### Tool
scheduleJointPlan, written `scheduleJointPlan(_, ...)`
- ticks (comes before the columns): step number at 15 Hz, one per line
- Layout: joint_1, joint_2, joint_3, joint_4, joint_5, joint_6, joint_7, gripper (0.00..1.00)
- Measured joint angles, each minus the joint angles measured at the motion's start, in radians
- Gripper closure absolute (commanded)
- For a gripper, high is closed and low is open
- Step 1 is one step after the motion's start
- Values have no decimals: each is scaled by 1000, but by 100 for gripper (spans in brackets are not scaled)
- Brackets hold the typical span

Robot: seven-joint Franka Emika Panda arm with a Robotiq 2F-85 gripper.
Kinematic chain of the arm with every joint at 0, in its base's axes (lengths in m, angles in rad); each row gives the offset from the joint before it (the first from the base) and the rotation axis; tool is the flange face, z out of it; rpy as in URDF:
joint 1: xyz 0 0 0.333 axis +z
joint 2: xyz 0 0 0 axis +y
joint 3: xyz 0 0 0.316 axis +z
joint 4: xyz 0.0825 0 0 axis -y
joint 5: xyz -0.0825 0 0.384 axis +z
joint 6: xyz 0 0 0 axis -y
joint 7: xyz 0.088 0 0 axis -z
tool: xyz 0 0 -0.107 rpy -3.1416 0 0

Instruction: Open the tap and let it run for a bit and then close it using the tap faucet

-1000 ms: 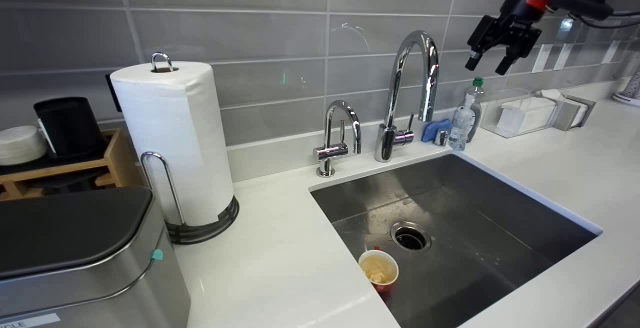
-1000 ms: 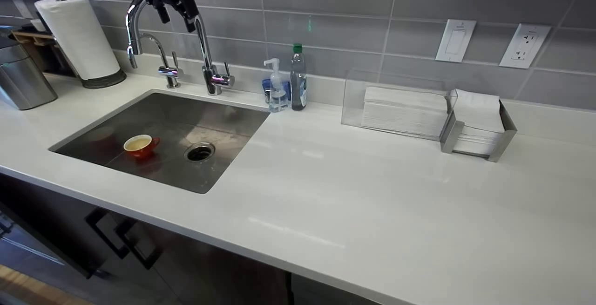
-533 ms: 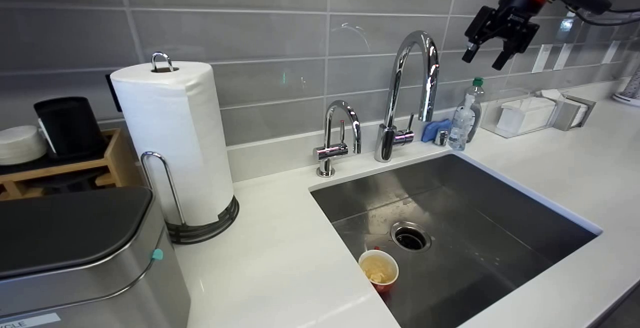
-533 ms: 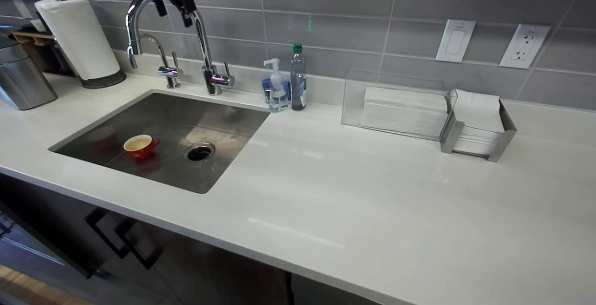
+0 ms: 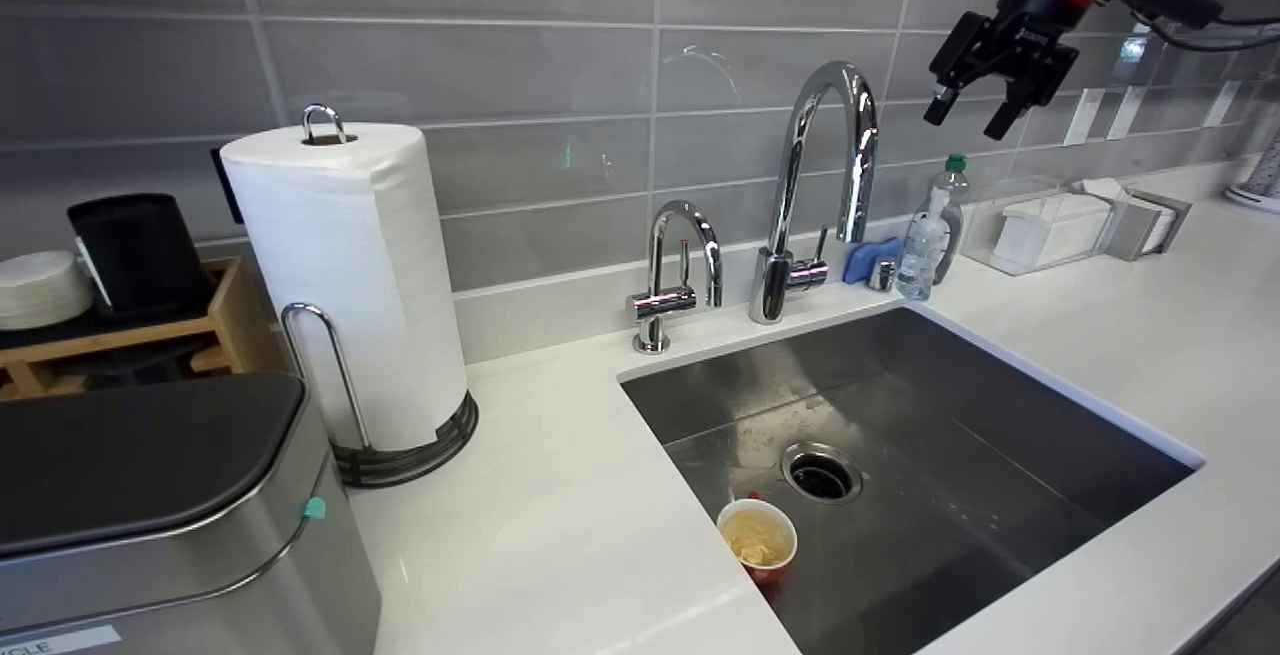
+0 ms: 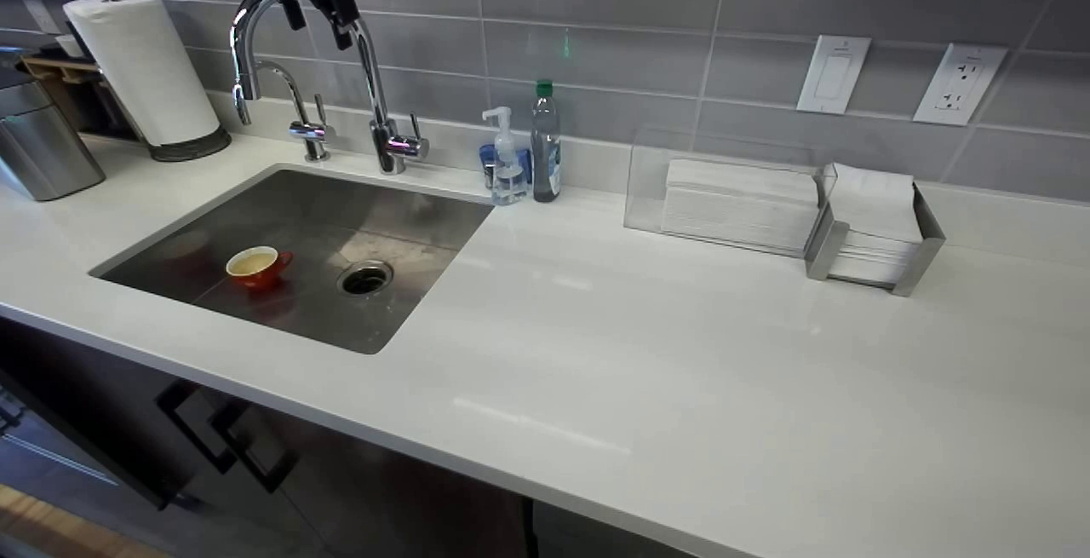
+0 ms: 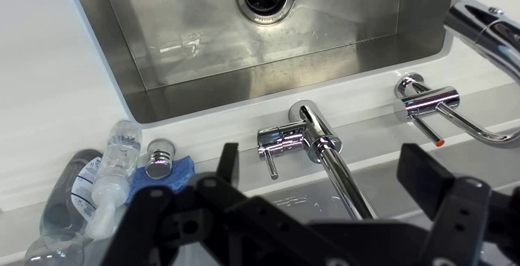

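The tap is a tall chrome faucet with a high arched spout, upright behind the sink in both exterior views (image 5: 863,135) (image 6: 375,85). Its base and neck show in the middle of the wrist view (image 7: 313,124). Its side lever (image 7: 271,164) stands up and also shows in both exterior views (image 5: 821,243) (image 6: 415,125). No water stream shows under the spout. My gripper (image 7: 323,166) is open and empty, with the tap's lever and neck seen between its fingers. In both exterior views the gripper (image 5: 970,123) (image 6: 320,30) hangs high above the lever, apart from it.
A smaller chrome tap (image 5: 655,260) stands beside the tall one. A red cup (image 6: 257,270) sits in the sink (image 6: 409,217). A pump bottle (image 6: 508,170), a dish soap bottle (image 6: 547,153) and a blue sponge (image 7: 180,172) stand near the lever side. A paper towel roll (image 5: 350,285) stands further off.
My gripper rose slightly between one second and half a second ago, and has stayed still since. The tap and its lever have not moved.
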Motion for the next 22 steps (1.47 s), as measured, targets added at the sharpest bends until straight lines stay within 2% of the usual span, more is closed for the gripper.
scheduleJointPlan(4, 7, 52, 15, 34, -7, 42, 5, 0)
scheduleJointPlan(9, 28, 242, 29, 155, -84, 129, 42, 0)
scheduleJointPlan(18, 8, 497, 27, 385, -111, 122, 52, 0)
scheduleJointPlan(21, 0, 554, 32, 444, -108, 122, 52, 18)
scheduleJointPlan(22, -3, 571, 34, 463, -107, 122, 52, 21)
